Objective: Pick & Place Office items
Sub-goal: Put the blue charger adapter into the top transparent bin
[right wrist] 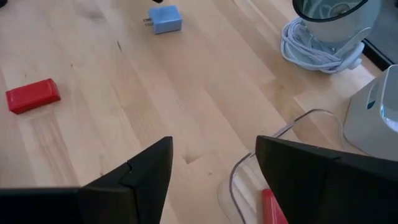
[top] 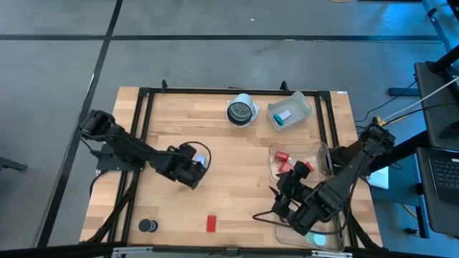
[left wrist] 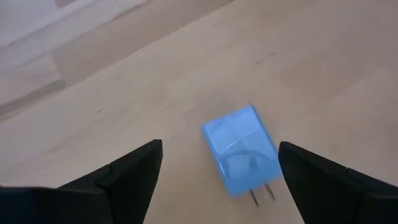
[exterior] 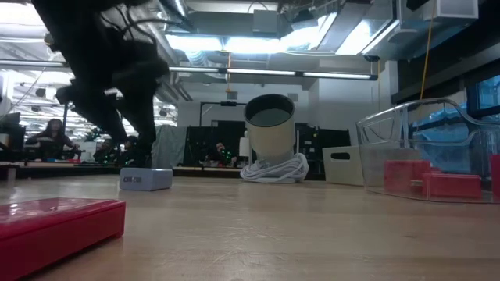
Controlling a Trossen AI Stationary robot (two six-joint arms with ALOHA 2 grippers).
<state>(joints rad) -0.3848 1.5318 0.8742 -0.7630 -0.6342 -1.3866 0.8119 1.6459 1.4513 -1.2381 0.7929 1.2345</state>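
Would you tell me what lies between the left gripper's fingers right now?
The pale blue plug adapter lies on the bare wood between the open left gripper, touching neither finger, in the left wrist view.

Both arms are dark, jointed, matte black. The left gripper (left wrist: 217, 171) has wedge-shaped black fingers (left wrist: 127, 174). Black cables trail alongside.

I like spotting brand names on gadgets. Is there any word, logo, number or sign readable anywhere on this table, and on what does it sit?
Pale blue plug block: a small mark on its side in the low view, too blurred to read.
Red block: no lettering shows.
White-and-dark round container: no label visible.
Clear bins: no text visible.
So nothing here can be read.
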